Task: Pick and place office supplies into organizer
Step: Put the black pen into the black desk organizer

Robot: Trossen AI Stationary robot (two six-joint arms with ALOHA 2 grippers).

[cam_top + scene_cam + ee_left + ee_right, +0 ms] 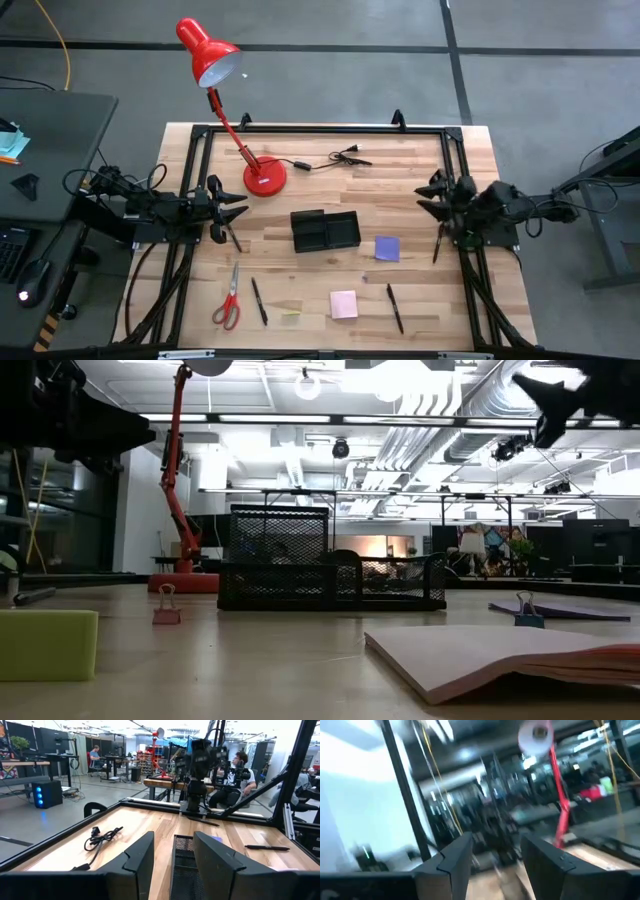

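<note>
Your organizer point(325, 231), a black mesh tray with divided compartments, sits near the middle of the wooden table point(420, 170), in front of the red desk lamp point(264, 177) whose base stands just behind and to its left. Nothing lies in it that you can make out from above.

The supplies are all on the table nearer the front edge: the purple sticky pad point(387, 248) just right of the organizer, the pale pink pad point(343, 304) in front of it, one black pen point(395, 307) to the pink pad's right, another pen point(259, 300) to its left, and the red-handled scissors point(229, 300) farther left. A black cable with plug point(335, 158) lies behind the organizer.

Your left gripper point(238, 208) hangs at the table's left side, well apart from the organizer, its fingers point(140, 857) spread with nothing between them. Your right gripper point(428, 196) is moving at the right side, fingers point(455, 857) likewise parted and empty.
</note>
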